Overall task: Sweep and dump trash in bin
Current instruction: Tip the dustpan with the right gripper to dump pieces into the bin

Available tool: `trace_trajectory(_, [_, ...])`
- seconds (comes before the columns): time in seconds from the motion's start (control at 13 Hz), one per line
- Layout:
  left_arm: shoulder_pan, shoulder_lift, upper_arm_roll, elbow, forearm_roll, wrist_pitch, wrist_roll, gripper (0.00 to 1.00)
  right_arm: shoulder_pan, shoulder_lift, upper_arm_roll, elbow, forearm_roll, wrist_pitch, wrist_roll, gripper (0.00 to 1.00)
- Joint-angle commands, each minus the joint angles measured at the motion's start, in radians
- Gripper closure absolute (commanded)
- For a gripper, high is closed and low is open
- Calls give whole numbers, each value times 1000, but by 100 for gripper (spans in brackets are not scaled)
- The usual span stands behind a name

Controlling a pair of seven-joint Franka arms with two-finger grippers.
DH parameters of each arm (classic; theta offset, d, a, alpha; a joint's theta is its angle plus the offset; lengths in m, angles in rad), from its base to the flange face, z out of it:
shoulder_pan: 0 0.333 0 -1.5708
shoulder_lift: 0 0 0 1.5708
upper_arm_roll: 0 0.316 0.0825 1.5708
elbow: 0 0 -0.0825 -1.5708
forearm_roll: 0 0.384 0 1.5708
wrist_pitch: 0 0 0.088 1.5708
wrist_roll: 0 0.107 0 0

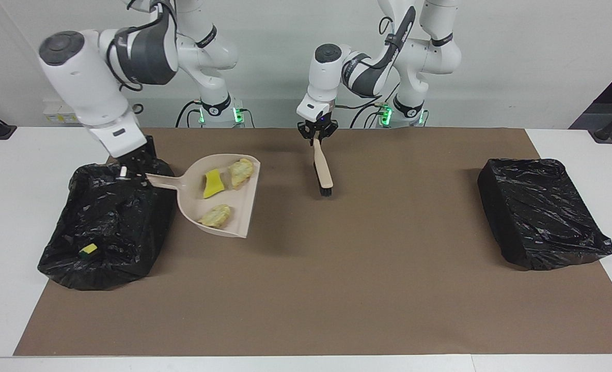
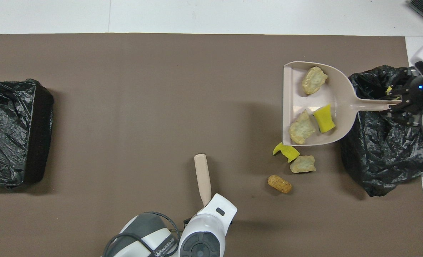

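My right gripper (image 1: 130, 178) is shut on the handle of the beige dustpan (image 1: 233, 219), which hangs tilted with its handle over the black-bagged bin (image 1: 107, 227) at the right arm's end. In the pan lie a yellow sponge piece (image 1: 212, 184) and two bread-like chunks (image 1: 241, 172). More trash lies on the mat by the pan's edge: a yellow piece (image 2: 286, 151), a tan chunk (image 2: 303, 164) and an orange-brown chunk (image 2: 279, 184). My left gripper (image 1: 316, 135) is shut on the brush (image 1: 322, 170), bristles down over the mat's middle.
A second black-bagged bin (image 1: 540, 212) stands at the left arm's end of the table. A small yellow-green scrap (image 1: 88, 250) rests in the bin under the dustpan handle. A brown mat (image 1: 336, 289) covers the table.
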Motion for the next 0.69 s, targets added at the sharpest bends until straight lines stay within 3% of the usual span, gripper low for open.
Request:
trace_trajectory(0.0, [-27,133,-1,52,129,17,-85,100,-80,-2,8,9,-90,-16,-68,100])
trace_trajectory(0.15, [-23,146,-1,94,130,-9,-98,100,-133,-2,5,10,-159,-5,-117,100])
trace_trajectory(0.62, [28,143,-3,92,124,-11,-119,100,-310,-12,5,12,-351,103,-157,100])
